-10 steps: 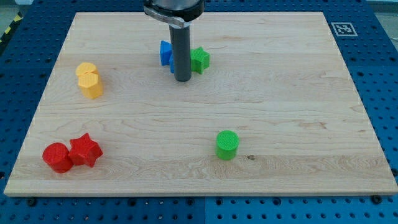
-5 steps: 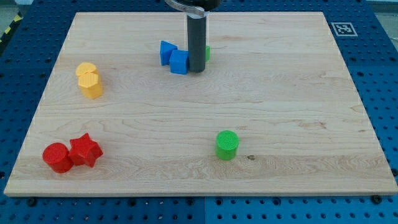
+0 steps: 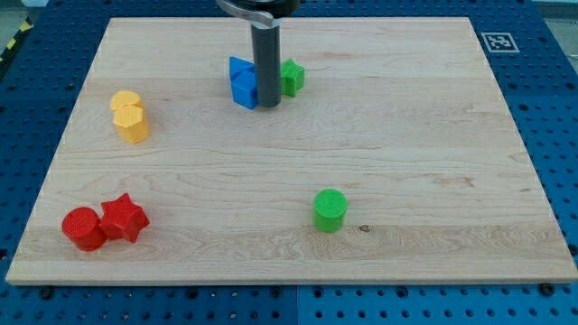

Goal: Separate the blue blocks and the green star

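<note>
Two blue blocks point(image 3: 242, 82) sit together near the top middle of the wooden board point(image 3: 406, 135); their shapes are hard to make out. A green star point(image 3: 291, 78) lies just to their right. My dark rod comes down between them, and my tip point(image 3: 266, 105) rests on the board, touching the right side of the lower blue block. The star's left part is hidden behind the rod.
A green cylinder point(image 3: 330, 209) stands below the middle. Two yellow blocks point(image 3: 129, 116) sit at the left. A red cylinder point(image 3: 82, 227) and a red star point(image 3: 124, 218) sit at the bottom left. A marker tag point(image 3: 498, 41) is at the top right corner.
My tip went right and up toward the star, then back left between the star and the blue blocks. The blue blocks shifted slightly left and now sit closer together.
</note>
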Controlling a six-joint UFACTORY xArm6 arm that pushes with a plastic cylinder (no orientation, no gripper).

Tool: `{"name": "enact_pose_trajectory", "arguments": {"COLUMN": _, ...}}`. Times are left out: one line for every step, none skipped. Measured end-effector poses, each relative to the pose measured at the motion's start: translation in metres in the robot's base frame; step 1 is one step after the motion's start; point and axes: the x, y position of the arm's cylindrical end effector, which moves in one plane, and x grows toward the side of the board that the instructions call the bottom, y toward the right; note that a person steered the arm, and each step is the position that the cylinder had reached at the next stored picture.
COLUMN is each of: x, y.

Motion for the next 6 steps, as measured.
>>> {"name": "enact_pose_trajectory", "arguments": {"x": -0.001, "y": -0.020}}
{"name": "enact_pose_trajectory", "arguments": {"x": -0.006, "y": -0.027}}
{"name": "enact_pose_trajectory", "arguments": {"x": -0.022, "y": -0.024}}
{"name": "enact_pose_trajectory", "arguments": {"x": -0.040, "y": -0.022}}
{"name": "enact_pose_trajectory", "arguments": {"x": -0.047, "y": -0.024}}
{"name": "enact_pose_trajectory", "arguments": {"x": -0.059, "y": -0.036}}
